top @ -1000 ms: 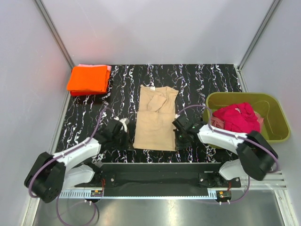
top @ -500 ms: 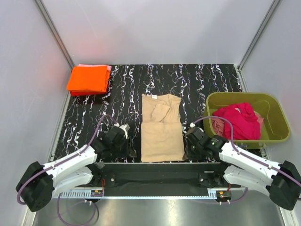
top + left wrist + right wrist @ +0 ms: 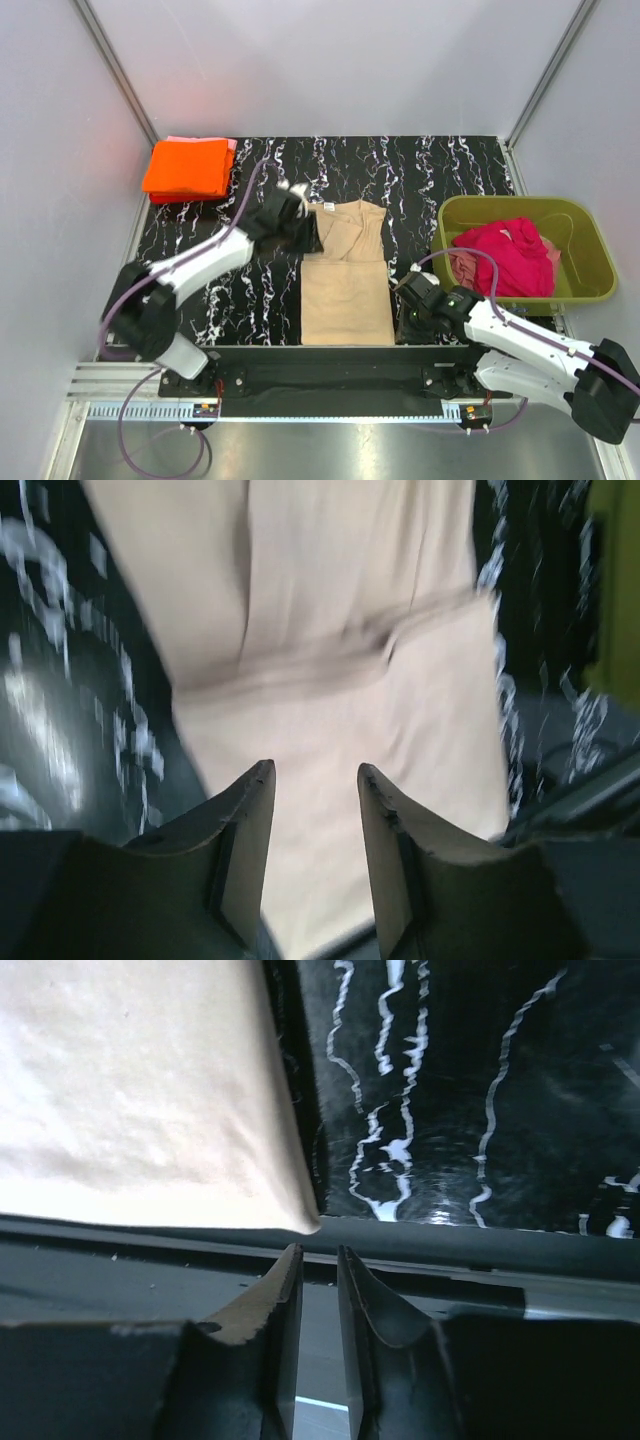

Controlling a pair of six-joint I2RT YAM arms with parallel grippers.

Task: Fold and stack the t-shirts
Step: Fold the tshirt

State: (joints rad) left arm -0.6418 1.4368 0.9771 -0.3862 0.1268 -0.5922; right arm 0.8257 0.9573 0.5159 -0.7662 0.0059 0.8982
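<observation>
From above, the tan-beige cloth t-shirt (image 3: 345, 290) lies in the middle of the black, white-veined counter (image 3: 430, 170), close to its near edge. It is folded into a long narrow shape with the sleeves tucked in at the far end. The left fingers (image 3: 303, 232) hover over the shirt's far left corner. The right fingers (image 3: 408, 312) sit low just beside its near right corner. In the far left corner of the counter a bright orange folded t-shirt (image 3: 188, 167) lies flat, with a strip of pale pink cloth (image 3: 232, 144) showing beneath its far edge. On the right, an olive-green plastic tub (image 3: 590, 270) holds a crumpled magenta-red t-shirt (image 3: 505, 250).

The left wrist view is blurred. There the left fingers stand spread apart with nothing between them, released above the tan-beige shirt (image 3: 330, 680), which has a crosswise fold line running over it. A sliver of the tub (image 3: 615, 580) shows at the right edge.

In the right wrist view the right fingers are parted by a narrow gap that holds nothing. The shirt's near right corner (image 3: 150, 1110) ends just beyond the fingertips, not gripped, beside the veined counter (image 3: 480, 1110).
</observation>
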